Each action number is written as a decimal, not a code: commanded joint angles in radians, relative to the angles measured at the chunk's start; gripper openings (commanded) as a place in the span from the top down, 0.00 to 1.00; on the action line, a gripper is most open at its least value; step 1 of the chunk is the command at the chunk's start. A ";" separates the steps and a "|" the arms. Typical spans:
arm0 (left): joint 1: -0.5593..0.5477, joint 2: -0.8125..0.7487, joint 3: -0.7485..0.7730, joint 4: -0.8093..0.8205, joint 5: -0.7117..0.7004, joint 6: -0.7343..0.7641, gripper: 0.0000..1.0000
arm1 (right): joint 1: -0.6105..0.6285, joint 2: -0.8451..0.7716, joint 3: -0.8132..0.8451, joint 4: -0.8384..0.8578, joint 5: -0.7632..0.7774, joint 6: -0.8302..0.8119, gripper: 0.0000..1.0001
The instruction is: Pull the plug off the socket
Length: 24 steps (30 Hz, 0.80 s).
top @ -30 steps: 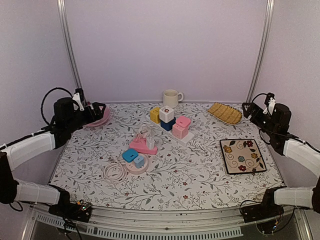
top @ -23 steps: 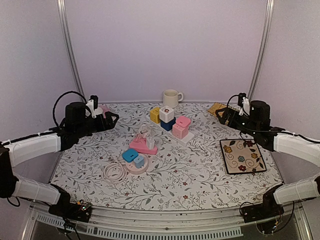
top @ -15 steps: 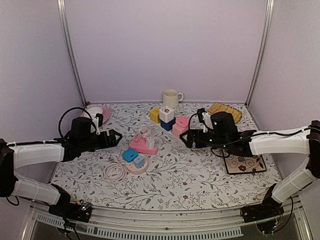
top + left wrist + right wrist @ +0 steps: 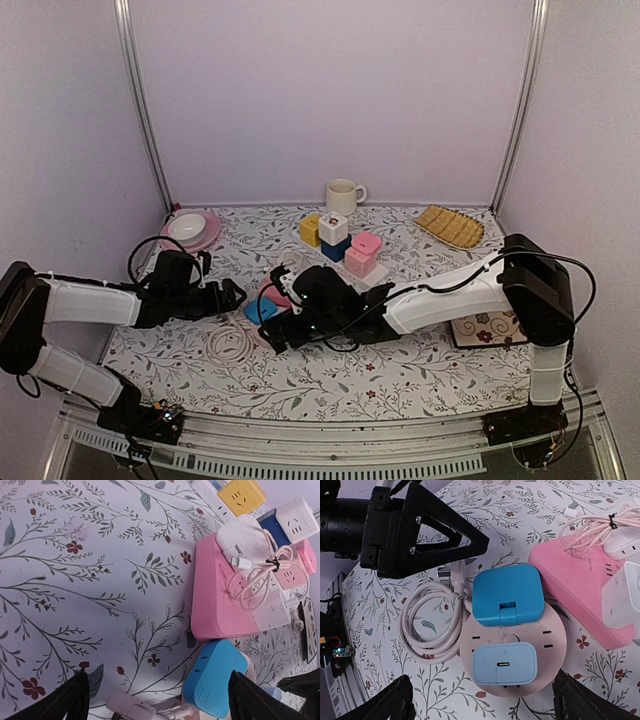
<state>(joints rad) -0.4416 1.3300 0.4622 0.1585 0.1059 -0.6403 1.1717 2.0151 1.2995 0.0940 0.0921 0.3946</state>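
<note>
A round pale-pink socket (image 4: 551, 639) lies on the table with a bright blue plug (image 4: 507, 594) and a light blue charger plug (image 4: 504, 664) seated in it. My right gripper (image 4: 485, 705) hovers open right above it, fingers either side of the light blue plug without touching. In the top view the right gripper (image 4: 285, 325) covers most of the socket. My left gripper (image 4: 160, 700) is open just left of the blue plug (image 4: 215, 682), and it shows in the top view (image 4: 228, 297) and in the right wrist view (image 4: 415, 530).
A pink power strip (image 4: 580, 595) with white chargers and a cable lies just behind the socket. A coiled white cable (image 4: 228, 345) lies to its left. Further back stand coloured cube sockets (image 4: 335, 235), a mug (image 4: 343, 195), a pink plate (image 4: 188, 230), a yellow basket (image 4: 450, 227).
Both arms have swung in from the table's sides to the middle. The right gripper now hangs over the round socket and the left gripper sits beside it.
</note>
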 commanded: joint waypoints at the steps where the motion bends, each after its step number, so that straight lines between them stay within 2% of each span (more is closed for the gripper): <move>1: -0.011 0.042 -0.002 0.043 0.035 -0.012 0.03 | -0.009 0.082 0.100 -0.049 0.013 -0.051 0.00; 4: -0.014 0.066 -0.004 0.060 0.051 -0.015 0.03 | -0.009 0.127 0.143 -0.064 0.007 -0.072 0.05; 6: -0.019 0.078 0.001 0.061 0.055 -0.016 0.03 | -0.008 0.149 0.164 -0.073 0.005 -0.083 0.11; 17: -0.043 0.070 0.002 0.047 0.058 -0.011 0.03 | -0.008 0.169 0.195 -0.131 0.058 -0.090 0.64; 24: -0.105 0.077 -0.011 0.076 0.068 -0.024 0.04 | 0.020 0.080 0.106 -0.158 0.138 -0.064 0.67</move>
<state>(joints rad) -0.4915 1.4029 0.4618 0.1925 0.1432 -0.6552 1.1717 2.1616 1.4658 -0.0204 0.1658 0.2985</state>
